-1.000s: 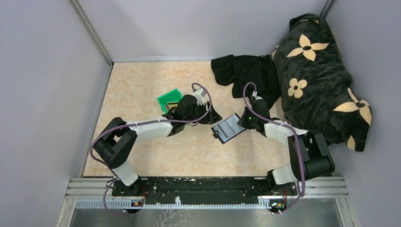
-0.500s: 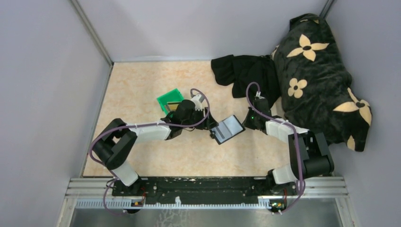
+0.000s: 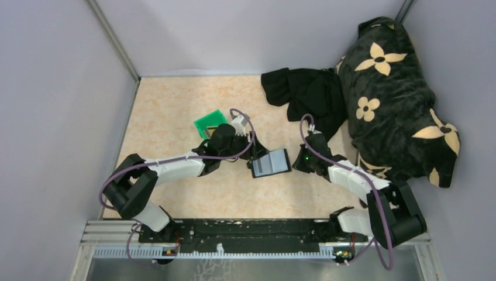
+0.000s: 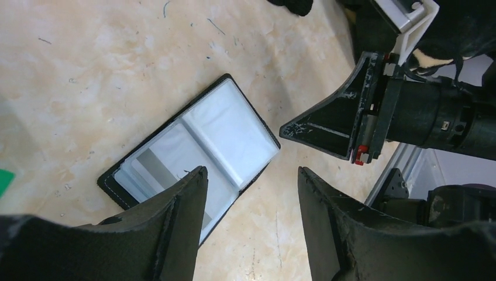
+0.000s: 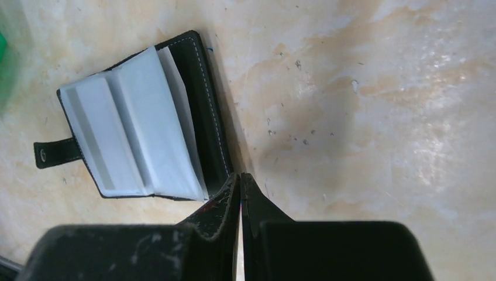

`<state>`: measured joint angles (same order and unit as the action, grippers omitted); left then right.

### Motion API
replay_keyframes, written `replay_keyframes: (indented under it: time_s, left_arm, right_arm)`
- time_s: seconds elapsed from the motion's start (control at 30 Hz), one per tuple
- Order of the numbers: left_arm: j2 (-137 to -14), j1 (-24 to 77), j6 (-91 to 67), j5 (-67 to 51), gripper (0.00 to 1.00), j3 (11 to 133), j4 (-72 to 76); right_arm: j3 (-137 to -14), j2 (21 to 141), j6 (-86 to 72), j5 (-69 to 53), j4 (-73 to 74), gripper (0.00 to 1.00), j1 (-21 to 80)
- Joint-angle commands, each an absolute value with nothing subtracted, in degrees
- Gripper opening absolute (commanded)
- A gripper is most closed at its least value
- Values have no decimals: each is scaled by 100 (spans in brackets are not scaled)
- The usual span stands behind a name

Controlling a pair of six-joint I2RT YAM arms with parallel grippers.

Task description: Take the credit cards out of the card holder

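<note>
The black card holder (image 3: 270,163) lies open on the table, its glossy grey-blue sleeves facing up, between my two grippers. It also shows in the left wrist view (image 4: 205,140) and in the right wrist view (image 5: 140,123), where its tab (image 5: 55,153) points left. A pale grey card (image 4: 157,161) shows through one sleeve. I cannot see the gold-brown card. My left gripper (image 4: 251,175) is open and empty, with one finger over the holder's near edge. My right gripper (image 5: 240,175) is shut, its tips at the holder's right edge with nothing visible between them.
A green plastic bin (image 3: 209,121) sits just behind my left wrist. A black cloth (image 3: 304,91) and a black flowered cushion (image 3: 398,88) fill the back right. Grey walls close in the table on the left, back and right.
The card holder has shifted left and nearer and now lies flatter. My right gripper moved nearer. My left gripper drew back a little towards the near left.
</note>
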<state>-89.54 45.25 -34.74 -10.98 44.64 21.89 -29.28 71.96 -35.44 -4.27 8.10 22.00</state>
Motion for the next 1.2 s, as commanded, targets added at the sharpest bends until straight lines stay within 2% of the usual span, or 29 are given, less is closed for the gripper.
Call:
replay_keyframes:
  time_s: [0.0,0.17,0.33,0.53,0.73,0.93,1.17]
  left_arm:
    - [-8738,4525,-3669,-1208,64,4362,2369]
    - [-9069,4800,-4022,-1092,69,4155,2763]
    - [-9312,4975,-4540,-889,69,3901,3023]
    - [-9230,5070,-5175,-527,67,3335,3537]
    - [-9657,5074,-5291,-563,67,3418,3725]
    - [-9871,5075,-5107,-553,67,3805,3468]
    - [-9417,5074,-4923,-386,67,3789,2986]
  right_arm:
    - [-3091,6473,-3544,-18,950,3,2241]
    - [-3637,6378,-3308,-26,813,3,2241]
    - [-4071,7290,-3026,-544,555,0,2241]
    - [-4059,7891,-2909,-907,142,0,2243]
    - [-3848,8119,-2838,-1094,7,0,2248]
    - [-3609,8182,-2815,-1117,-80,0,2250]
    - [-3457,8293,-2901,-1167,-274,0,2247]
